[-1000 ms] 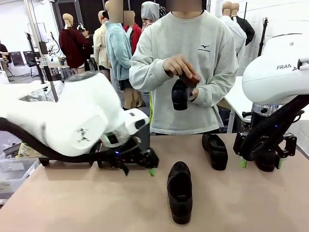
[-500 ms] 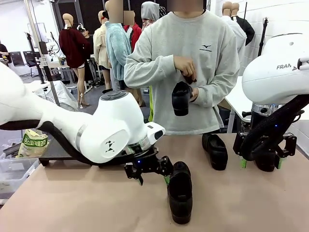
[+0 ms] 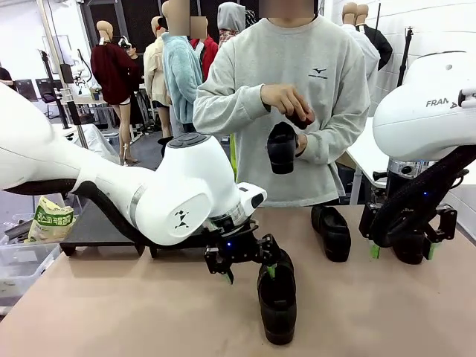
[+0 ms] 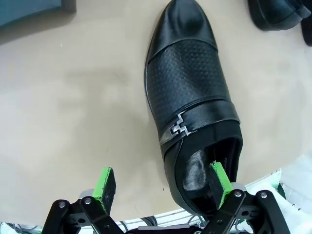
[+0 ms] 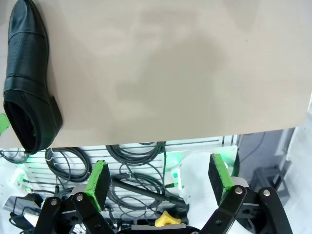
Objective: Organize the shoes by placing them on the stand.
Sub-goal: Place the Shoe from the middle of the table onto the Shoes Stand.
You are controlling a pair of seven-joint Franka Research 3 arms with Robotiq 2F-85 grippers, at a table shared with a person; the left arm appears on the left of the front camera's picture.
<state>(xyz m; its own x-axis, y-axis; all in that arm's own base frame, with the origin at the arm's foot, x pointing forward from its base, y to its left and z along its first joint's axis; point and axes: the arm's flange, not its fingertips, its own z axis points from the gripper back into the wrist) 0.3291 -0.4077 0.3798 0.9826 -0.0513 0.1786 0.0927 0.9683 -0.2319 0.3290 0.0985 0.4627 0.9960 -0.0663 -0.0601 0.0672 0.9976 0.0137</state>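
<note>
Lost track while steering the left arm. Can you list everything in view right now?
shoes: four, black; middle shoe mid-table, far shoe farther right, another behind the right gripper, held shoe raised at the far side
stand: one, dark, table's far left
table: one, tan
packet: one, yellow, left of the stand
person: one, grey sweatshirt, far side
person's hands: two, holding the held shoe
left gripper: open, at the middle shoe's heel
right gripper: open, near the table's right edge
</note>
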